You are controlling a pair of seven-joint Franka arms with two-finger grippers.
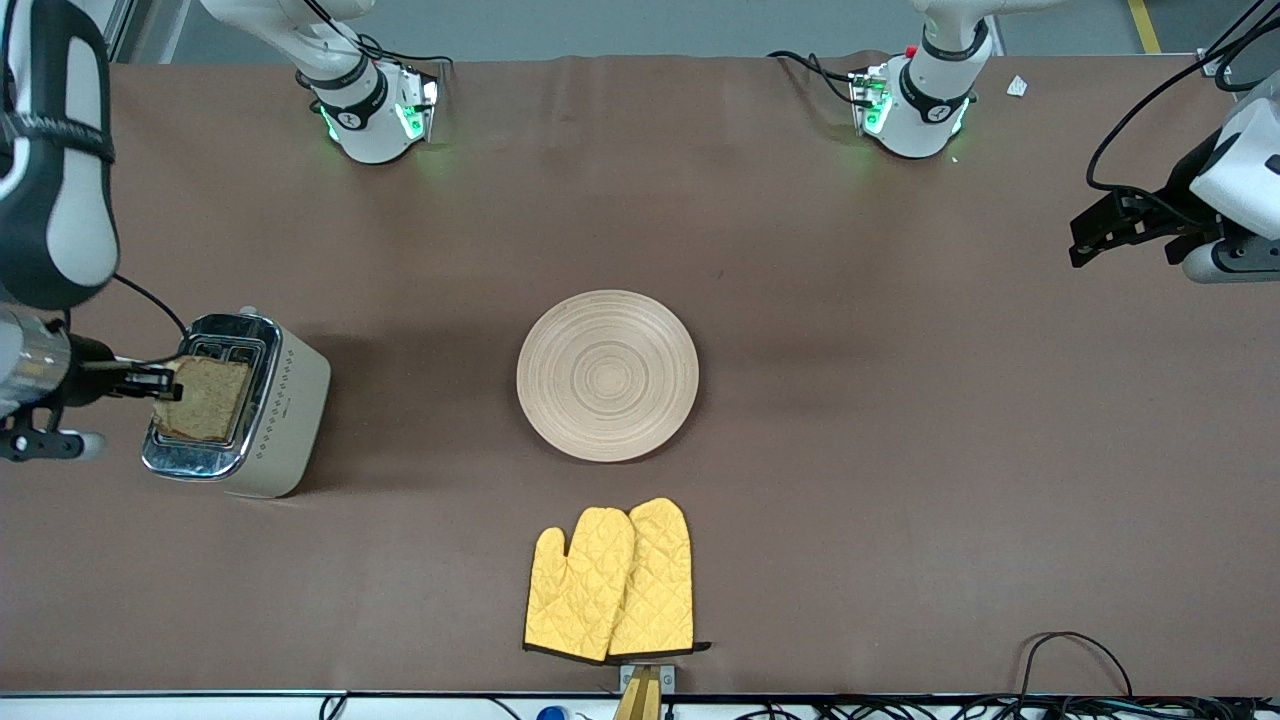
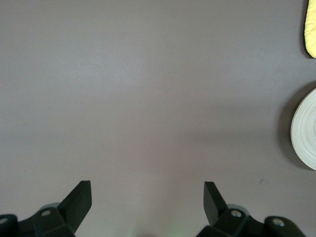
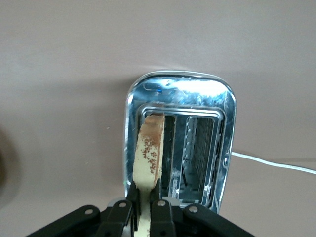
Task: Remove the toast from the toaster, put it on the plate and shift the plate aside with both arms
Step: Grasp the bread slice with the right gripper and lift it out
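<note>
The toast [image 1: 205, 398] is held above the toaster [image 1: 240, 405] at the right arm's end of the table. My right gripper [image 1: 160, 382] is shut on the toast's edge; in the right wrist view the toast [image 3: 149, 153] stands on edge between the fingers [image 3: 146, 210] over a slot of the toaster [image 3: 180, 143]. The round pale wooden plate [image 1: 607, 375] lies at the table's middle, bare. My left gripper [image 1: 1095, 235] is open and empty in the air over the left arm's end of the table; in the left wrist view the gripper [image 2: 147, 195] looks down on bare table and the plate's rim [image 2: 304, 129].
A pair of yellow oven mitts [image 1: 610, 582] lies nearer the front camera than the plate; one corner shows in the left wrist view [image 2: 310, 27]. A white cord [image 3: 276, 164] runs from the toaster. Cables [image 1: 1075, 660] lie along the front edge.
</note>
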